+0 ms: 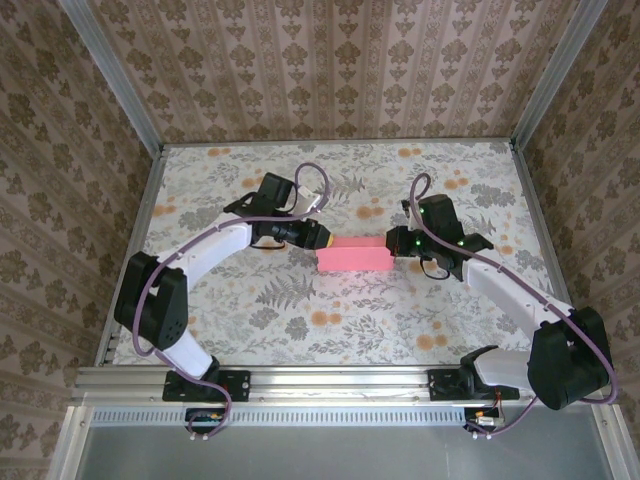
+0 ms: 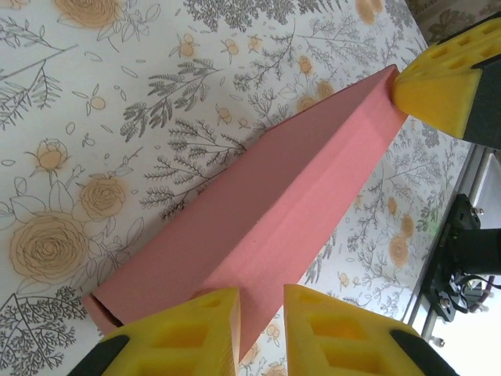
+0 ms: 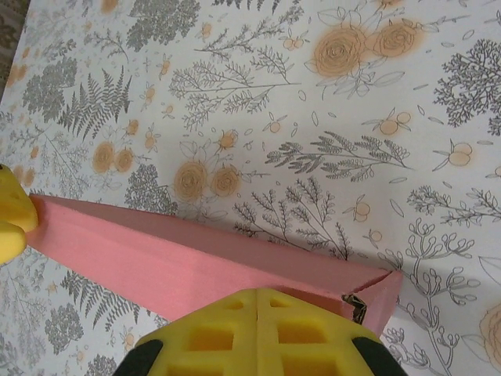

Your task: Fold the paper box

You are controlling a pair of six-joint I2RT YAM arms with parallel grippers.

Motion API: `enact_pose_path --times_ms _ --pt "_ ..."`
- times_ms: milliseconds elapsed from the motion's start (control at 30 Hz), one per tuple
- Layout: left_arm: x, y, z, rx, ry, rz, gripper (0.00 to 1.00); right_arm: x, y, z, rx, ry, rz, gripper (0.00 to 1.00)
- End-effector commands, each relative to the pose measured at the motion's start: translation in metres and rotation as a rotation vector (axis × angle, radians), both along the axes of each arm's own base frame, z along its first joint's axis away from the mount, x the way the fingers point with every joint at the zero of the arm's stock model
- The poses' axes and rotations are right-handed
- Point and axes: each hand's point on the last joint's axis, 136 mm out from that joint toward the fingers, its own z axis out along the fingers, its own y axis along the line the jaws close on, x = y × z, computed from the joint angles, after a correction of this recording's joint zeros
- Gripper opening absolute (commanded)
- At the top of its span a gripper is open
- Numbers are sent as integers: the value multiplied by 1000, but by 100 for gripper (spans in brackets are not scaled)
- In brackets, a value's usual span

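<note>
Box (image 1: 355,257) between tools: left tool (image 2: 261,304) at its 9 o'clock, slightly spread, perhaps pinching it; right tool (image 3: 258,304) at 3 o'clock, pressed together

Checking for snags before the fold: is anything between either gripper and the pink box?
Nothing visible. The left gripper straddles one end of the paper box, and the right gripper sits directly against it near the other end.
</note>
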Motion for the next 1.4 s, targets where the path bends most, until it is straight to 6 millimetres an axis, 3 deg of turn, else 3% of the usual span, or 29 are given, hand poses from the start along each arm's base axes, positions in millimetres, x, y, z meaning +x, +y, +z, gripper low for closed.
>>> enact_pose_path --times_ms 0,233,533,867,1033,1167,1367 --pt "-7 14 -36 100 11 28 21 -23 -11 -40 -35 131 -30 7" --pt "-10 11 -33 92 -27 29 20 -26 -13 -38 -30 110 -40 7" --pt "-6 10 -20 57 -59 68 24 -23 -9 -21 4 66 -35 8" --pt "-2 -3 18 -55 -70 74 35 -20 -9 -10 10 58 -44 12" --pt "-9 -7 38 -103 -62 58 38 -22 -3 9 41 38 -13 13" --pt "-12 -7 34 -102 -35 60 37 -23 -1 20 59 23 -4 14" --pt "-14 -13 29 -113 -1 41 37 -24 -1 9 55 59 -9 15"
